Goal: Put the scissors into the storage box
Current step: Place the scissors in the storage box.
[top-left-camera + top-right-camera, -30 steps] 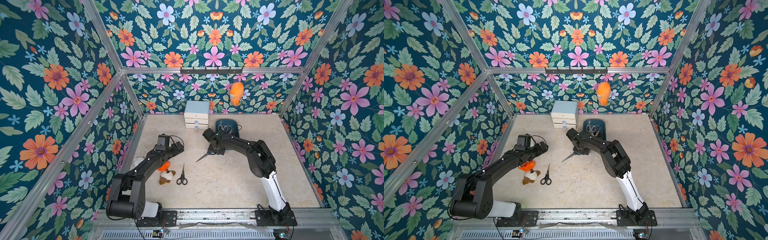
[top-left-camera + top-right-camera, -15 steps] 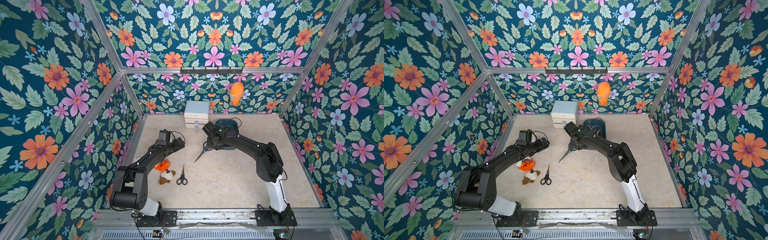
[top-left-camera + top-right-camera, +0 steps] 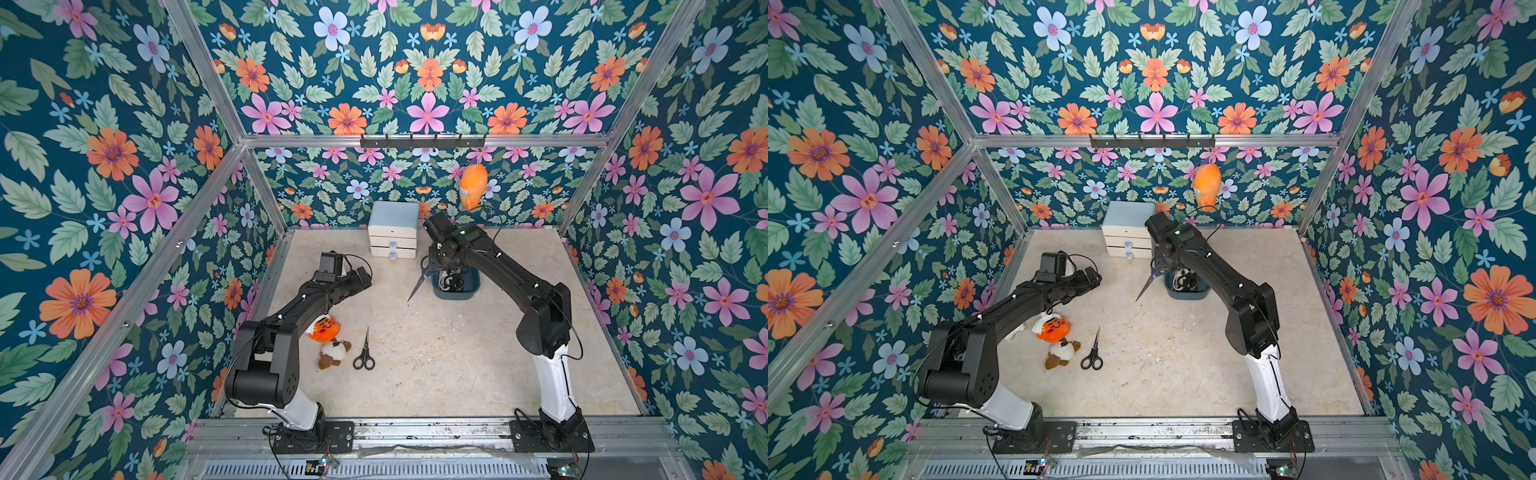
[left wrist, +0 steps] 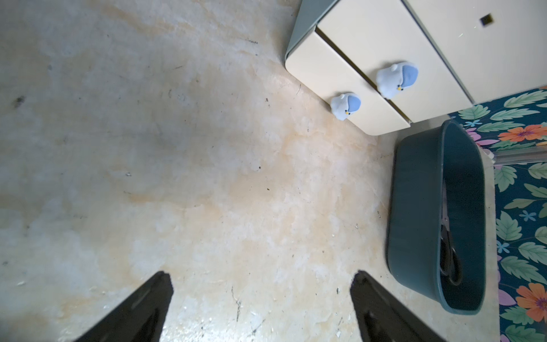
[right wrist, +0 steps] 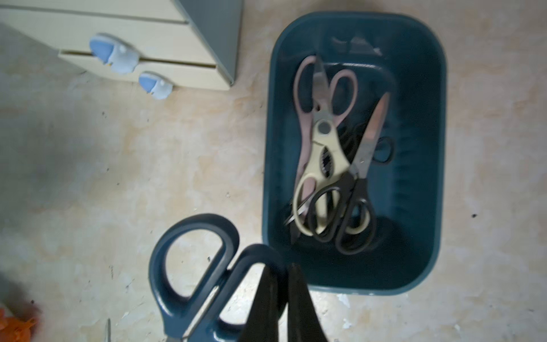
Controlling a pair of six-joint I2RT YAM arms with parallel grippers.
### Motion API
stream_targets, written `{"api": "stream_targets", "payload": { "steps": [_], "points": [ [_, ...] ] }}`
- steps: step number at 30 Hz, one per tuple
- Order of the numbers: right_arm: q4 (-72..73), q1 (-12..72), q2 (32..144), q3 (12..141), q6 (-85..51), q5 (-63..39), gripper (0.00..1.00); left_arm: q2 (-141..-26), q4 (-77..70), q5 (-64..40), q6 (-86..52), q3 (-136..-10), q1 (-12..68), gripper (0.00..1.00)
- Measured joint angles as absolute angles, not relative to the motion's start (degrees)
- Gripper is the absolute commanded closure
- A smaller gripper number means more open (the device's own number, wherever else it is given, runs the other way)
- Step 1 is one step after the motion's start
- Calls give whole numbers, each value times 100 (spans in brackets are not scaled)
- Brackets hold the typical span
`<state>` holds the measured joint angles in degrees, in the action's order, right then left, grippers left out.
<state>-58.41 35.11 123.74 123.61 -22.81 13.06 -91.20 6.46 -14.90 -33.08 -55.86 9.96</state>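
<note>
Storage box: the teal storage box (image 5: 420,207) stands at the far side of the worktop (image 3: 457,374), just right of the white drawer cabinet (image 3: 392,226).
Already inside: a pinkish-beige pair (image 5: 305,124), a cream pair (image 5: 322,154) and a black-handled pair (image 5: 350,204) lie crossed in a heap. More black loops show underneath, but their number cannot be told.
In the air: the dark-blue-handled scissors (image 5: 204,221) hang clear of the worktop. The blade (image 3: 416,286) slants down toward the near left, just left of the box and not yet over it.
Right pincer: the right pincer (image 5: 281,272) is pinched narrow on one handle loop of the dark-blue-handled scissors, at the box's left rim.
Left pincer: the left pincer (image 4: 262,284) has its fingers wide apart with nothing between them, above bare worktop left of the cabinet.
Left on the worktop: the small black scissors (image 3: 365,353) lie near and left, just right of a brown-and-white plush toy (image 3: 333,352), well apart from the box.
Progress: judged nearly done. Two pairs remain: the held one needs carrying right over the rim and releasing, then the small one needs fetching.
</note>
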Motion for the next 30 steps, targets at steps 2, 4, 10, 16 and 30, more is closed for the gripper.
{"api": "stream_targets", "payload": {
  "steps": [2,4,10,16,30],
  "points": [
    [-5946,3253,12543,12648,-2196,1286,100,-9181,644,-1490,-3310,-5636,996,1],
    [-6060,2993,12709,12868,-2095,1243,100,-9233,644,-1487,-3319,-5660,996,1],
    [-6311,2506,13194,13417,-1802,1190,100,-9258,639,-1450,-3435,-5658,996,1],
    [-6523,2237,13830,14140,-1459,1212,100,-9275,637,-1343,-3568,-5634,996,1],
    [-6576,2091,14499,14341,-1131,1201,100,-8873,663,-1035,-3760,-5378,1002,1]
  ]
}}
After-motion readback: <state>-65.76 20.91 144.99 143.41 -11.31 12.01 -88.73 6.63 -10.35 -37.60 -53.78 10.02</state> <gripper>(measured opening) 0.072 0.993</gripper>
